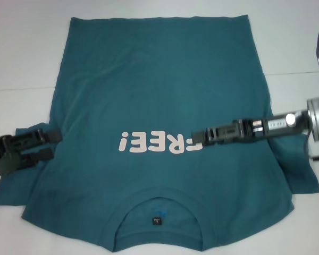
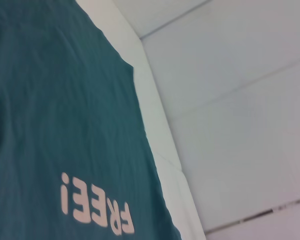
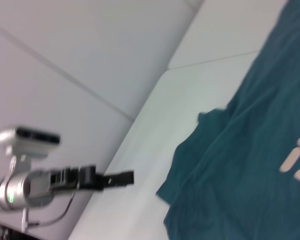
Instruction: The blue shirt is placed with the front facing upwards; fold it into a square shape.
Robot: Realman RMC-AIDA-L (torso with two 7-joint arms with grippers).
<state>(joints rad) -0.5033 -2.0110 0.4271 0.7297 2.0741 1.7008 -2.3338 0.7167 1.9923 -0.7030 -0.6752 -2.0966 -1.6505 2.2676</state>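
Both sleeves of the blue shirt (image 1: 165, 95) partly hidden.

The shirt (image 1: 159, 106) lay flat across the desk (image 1: 21, 48), collar at the frame's bottom. The left gripper (image 1: 56, 142) sat at its left edge, the right gripper (image 1: 198, 137) over its centre-right.

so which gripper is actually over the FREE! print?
The right gripper: its tip sits over the start of the lettering on the blue shirt. The left gripper, fingers spread, is at the shirt's left sleeve edge.
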